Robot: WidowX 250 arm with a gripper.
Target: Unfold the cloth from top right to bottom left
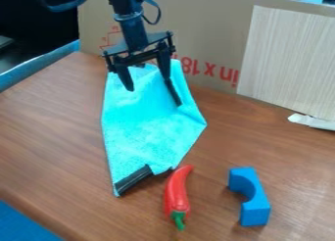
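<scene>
On the table (52,117) lies the turquoise cloth (144,142); over it hangs the gripper (155,98), 2 fingers wide apart, seemingly holding nothing. Closing too high could miss; dragging low could shove the pepper (176,193).

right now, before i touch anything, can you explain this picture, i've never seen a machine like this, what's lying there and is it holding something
The machine is a black robot arm, coming in from the top edge. Its gripper, a two-fingered hand, hangs over the far part of a turquoise cloth. There is one picture, taken by a fixed camera looking down at a slant.

The cloth lies on a wooden table, with a black strip at its near end. Nearer the camera are a red pepper with a green stem and a blue block with a curved notch. The fingers stand apart, and nothing appears to be held.
</scene>
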